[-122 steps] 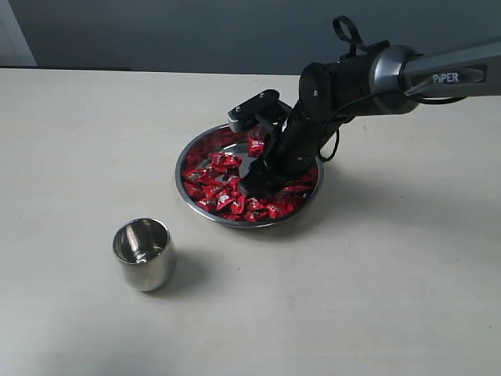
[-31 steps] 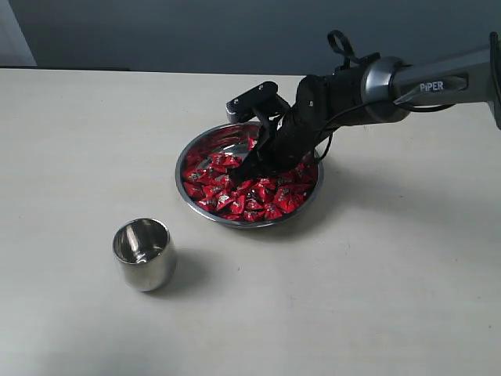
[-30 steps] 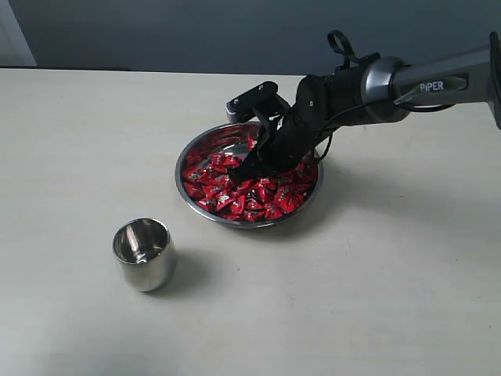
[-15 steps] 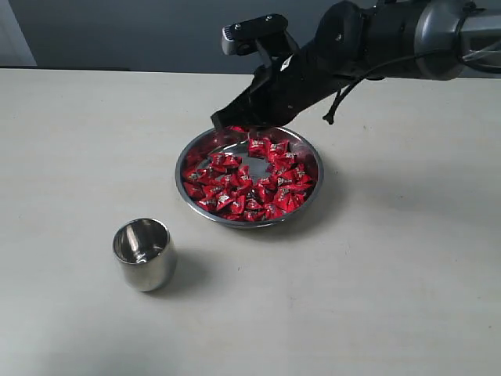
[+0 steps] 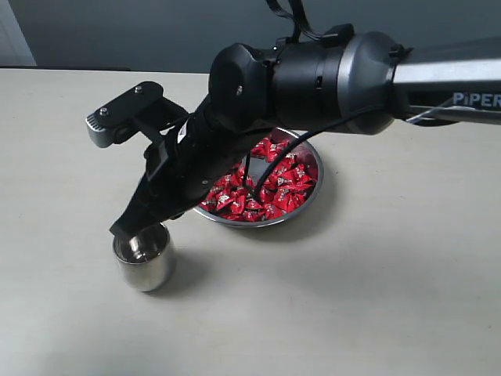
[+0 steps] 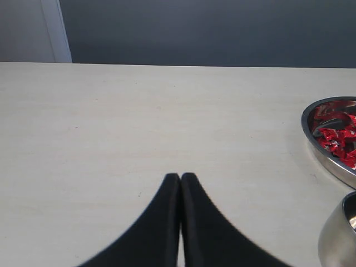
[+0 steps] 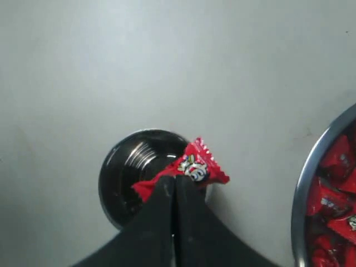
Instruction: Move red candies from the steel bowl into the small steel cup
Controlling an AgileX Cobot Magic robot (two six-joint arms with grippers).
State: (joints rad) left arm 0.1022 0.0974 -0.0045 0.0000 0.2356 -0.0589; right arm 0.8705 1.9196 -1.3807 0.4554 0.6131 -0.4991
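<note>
Where the right gripper (image 5: 125, 229) sits: near left of the scene, just over the far-left rim of the small steel cup (image 5: 145, 258); I cannot tell whether it touches the rim
Right fingers: pressed together and clamped on one red candy (image 7: 196, 167); the wrapper sticks out on both sides of the tips
Held candy: from the right wrist view I see it above the cup, lying across the edge of the mouth and partly past the rim
Small steel cup: upright on the table (image 5: 376, 298), near left; inside is shiny and I cannot make out any contents
Steel bowl (image 5: 262, 224): mid-table, farther back and to the right of the cup, apart from it; its left half is hidden behind the right arm
Red candies (image 5: 270, 188): heaped in the bowl, many visible on its right and near side
Left gripper (image 6: 180, 178): tips flat against each other, over bare table; bowl and cup both show in its view
</note>
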